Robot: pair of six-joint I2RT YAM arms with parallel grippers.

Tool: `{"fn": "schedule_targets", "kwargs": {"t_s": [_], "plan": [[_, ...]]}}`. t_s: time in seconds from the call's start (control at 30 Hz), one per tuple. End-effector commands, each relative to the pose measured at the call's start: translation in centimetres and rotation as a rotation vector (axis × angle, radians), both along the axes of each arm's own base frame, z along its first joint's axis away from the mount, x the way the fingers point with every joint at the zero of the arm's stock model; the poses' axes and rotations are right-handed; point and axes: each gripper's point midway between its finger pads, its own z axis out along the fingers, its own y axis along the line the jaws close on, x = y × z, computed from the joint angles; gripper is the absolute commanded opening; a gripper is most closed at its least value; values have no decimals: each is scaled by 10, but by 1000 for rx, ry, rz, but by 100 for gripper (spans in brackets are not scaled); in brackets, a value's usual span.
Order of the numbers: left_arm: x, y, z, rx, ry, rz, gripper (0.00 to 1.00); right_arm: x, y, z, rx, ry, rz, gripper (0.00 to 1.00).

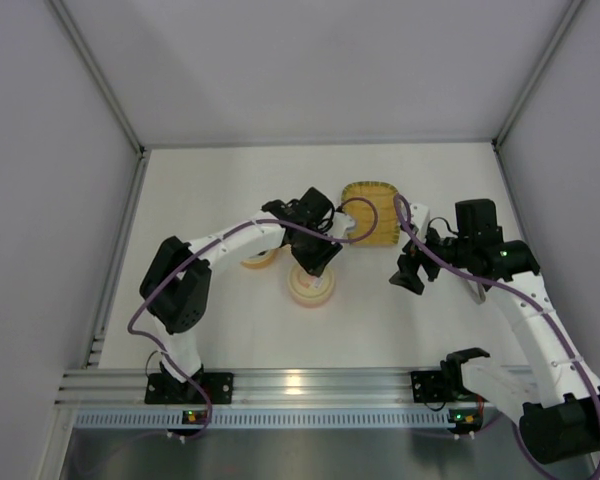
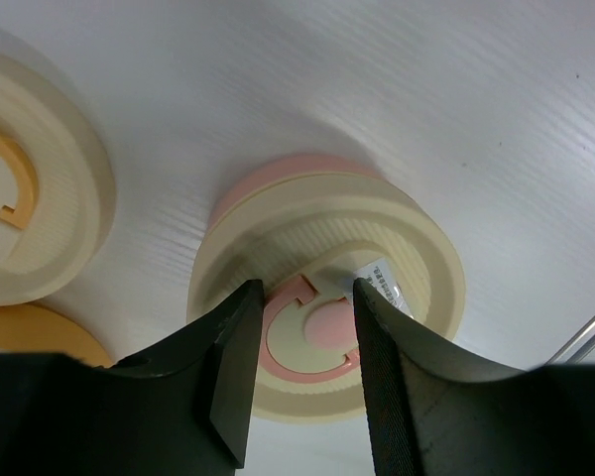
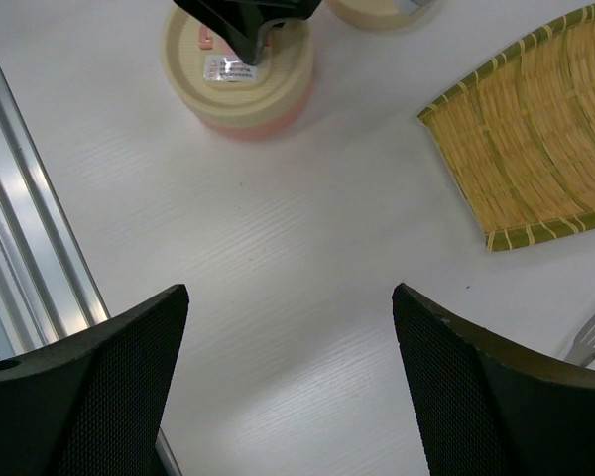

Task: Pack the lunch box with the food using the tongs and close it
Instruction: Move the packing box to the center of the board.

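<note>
The lunch box (image 1: 311, 288), a round pink tub under a cream lid with a pink C-shaped handle (image 2: 299, 342), stands at the table's middle. My left gripper (image 2: 305, 293) hovers right at the lid, open, its jaws on either side of the handle's centre with nothing clamped; from above the left gripper (image 1: 315, 262) covers the box's far side. My right gripper (image 1: 408, 272) hangs open and empty over bare table (image 3: 290, 297). Only the silver tip of the tongs (image 3: 593, 337) shows. No food is in view.
A woven yellow tray (image 1: 370, 212) lies behind the grippers, its corner (image 3: 535, 139) showing to the right gripper's left. A second round container (image 1: 260, 258) with an orange handle (image 2: 15, 183) sits left of the lunch box. An aluminium rail (image 1: 300, 385) borders the near edge.
</note>
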Motion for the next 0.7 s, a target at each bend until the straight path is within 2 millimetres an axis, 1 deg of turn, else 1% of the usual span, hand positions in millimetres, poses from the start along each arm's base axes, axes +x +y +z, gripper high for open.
{"fn": "schedule_targets", "kwargs": {"t_s": [0.0,0.1,0.2,0.33,0.43,0.57,0.6,0.67], "plan": [[-74,64,-46,257,271,-103,47,5,0,19,28,-47,3,83],[-86,71,-42,280,256,-185,47,7,1,20,26,-49,3,84],[-102,71,-40,283,268,-256,47,9,1,19,26,-44,2,84],[-126,65,-40,275,283,-339,47,11,1,19,29,-43,-2,84],[-138,61,-40,257,301,-363,47,11,2,20,31,-45,-3,84],[-142,57,-36,235,313,-355,46,12,3,23,43,-49,-9,84],[-140,57,-34,235,297,-348,46,14,3,24,47,-57,-11,84],[-132,52,-25,213,247,-337,47,13,5,27,63,-56,-11,84]]}}
